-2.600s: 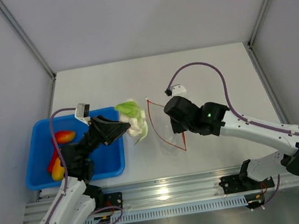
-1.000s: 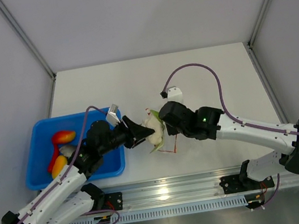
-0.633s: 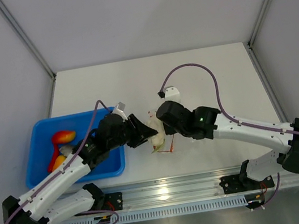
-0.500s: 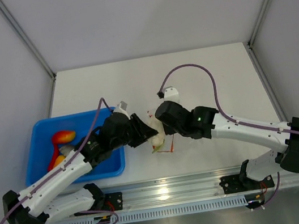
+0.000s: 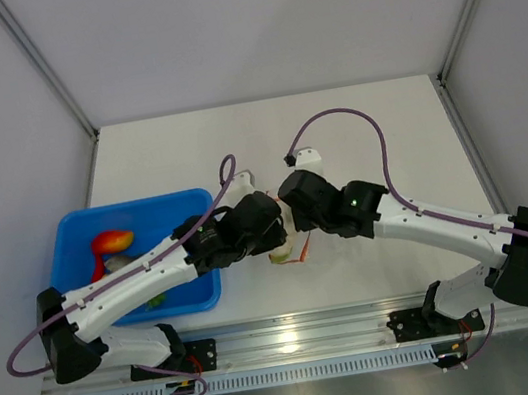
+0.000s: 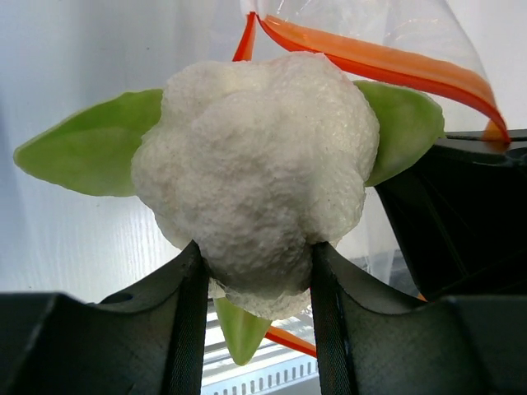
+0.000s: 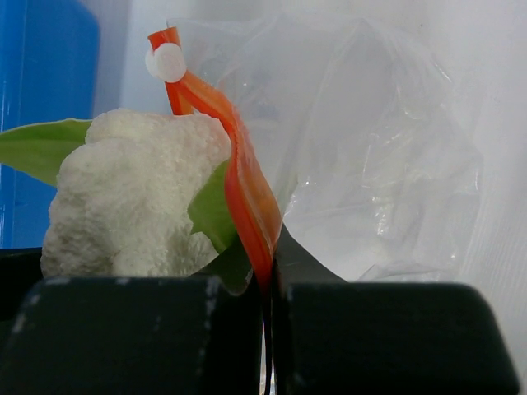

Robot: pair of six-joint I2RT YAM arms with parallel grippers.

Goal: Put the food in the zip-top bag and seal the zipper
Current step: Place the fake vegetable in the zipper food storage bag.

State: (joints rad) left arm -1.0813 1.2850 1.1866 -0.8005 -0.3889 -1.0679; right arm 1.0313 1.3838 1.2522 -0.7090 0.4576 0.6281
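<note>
Top external view: both arms reach inward and meet over the tabletop, near the middle of its near edge, with the wrists almost touching.
Left gripper: clenched on the cauliflower, one finger on each side of its lower part. Green leaves stick out left, right and below.
Right gripper: pinched tight on the zipper. The red strip rises from between the jaws to a white tab at its top end.
Zip-top bag: clear and crinkled, spreading away from the strip, mostly hidden under the wrists from above.
Cauliflower vs mouth: pressed right against the red strip. Cannot tell whether any of it is past the mouth edge.
Blue tray: at the left edge of the tabletop, toward the near corner, with the left forearm crossing it from its near left corner to its right wall. A red-orange fruit lies by the far wall and a green piece by the near wall.
Room: bare tabletop toward the far and right edges; tight between the tray's right wall and the grippers.
</note>
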